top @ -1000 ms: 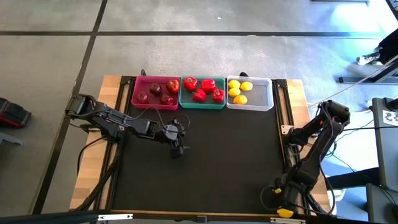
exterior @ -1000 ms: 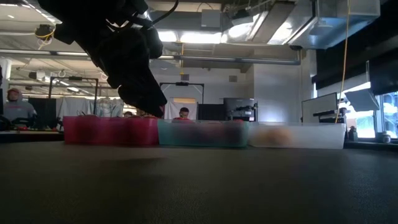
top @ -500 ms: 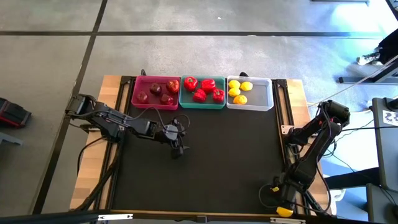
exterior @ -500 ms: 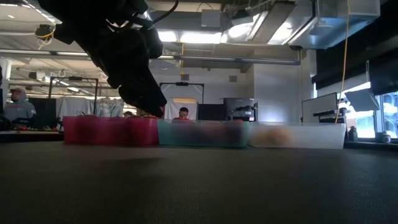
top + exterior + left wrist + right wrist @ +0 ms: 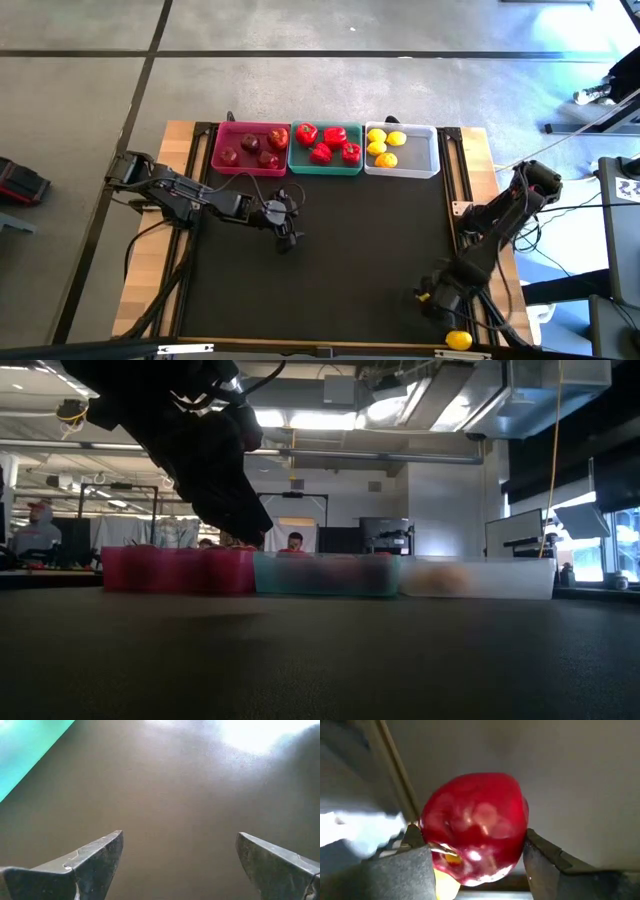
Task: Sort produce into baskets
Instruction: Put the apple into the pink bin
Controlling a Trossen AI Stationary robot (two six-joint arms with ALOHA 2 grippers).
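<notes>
Three baskets stand in one row along the far edge of the desk (image 5: pixel 370 250). The teal basket (image 5: pixel 325 170) is in the middle. The pink basket (image 5: pixel 215 150) touches it on the left, and the white basket (image 5: pixel 420 155) touches it on the right.

Four bright red peppers (image 5: pixel 335 136) lie in the teal basket. Four dark apples (image 5: pixel 250 143) lie in the pink one. Four lemons (image 5: pixel 386 159) lie at the white basket's left end, and its right end is bare.

Lots of open black desk runs from the teal basket to the near edge. The left hand (image 5: pixel 287 232) hangs over it, a little in front of the teal basket, with its fingers (image 5: pixel 95 860) wide apart and nothing between them.

Far from the teal basket, at the near right corner, the right hand (image 5: pixel 432 297) is closed on both sides of one shiny red fruit (image 5: pixel 475 827). It is an apple. One loose lemon (image 5: pixel 458 340) lies just beside it at the desk's edge.
</notes>
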